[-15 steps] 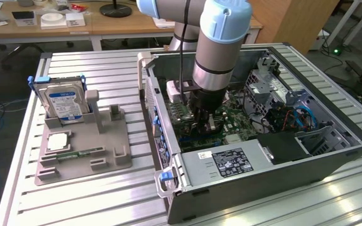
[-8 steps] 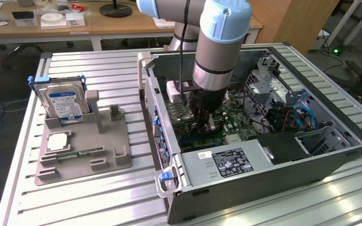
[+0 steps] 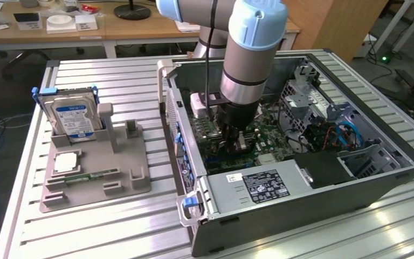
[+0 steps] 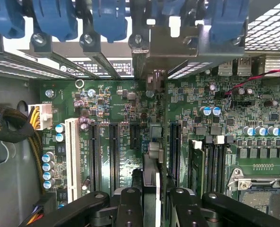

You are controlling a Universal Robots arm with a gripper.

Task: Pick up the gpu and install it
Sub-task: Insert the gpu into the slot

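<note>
My gripper reaches down into the open computer case, low over the green motherboard. In the wrist view the gpu shows edge-on as a thin black card. It stands upright between my black fingers, and my gripper is shut on it. The card runs along an expansion slot line on the motherboard. Its far end, with the pale metal bracket, meets the case's rear slot openings. I cannot tell how deep it sits in the slot.
On the exterior view's left, a grey holder carries a silver hard drive with blue label, a slim green memory stick and a square chip. Inside the case are a power supply, blue cables and drive cages.
</note>
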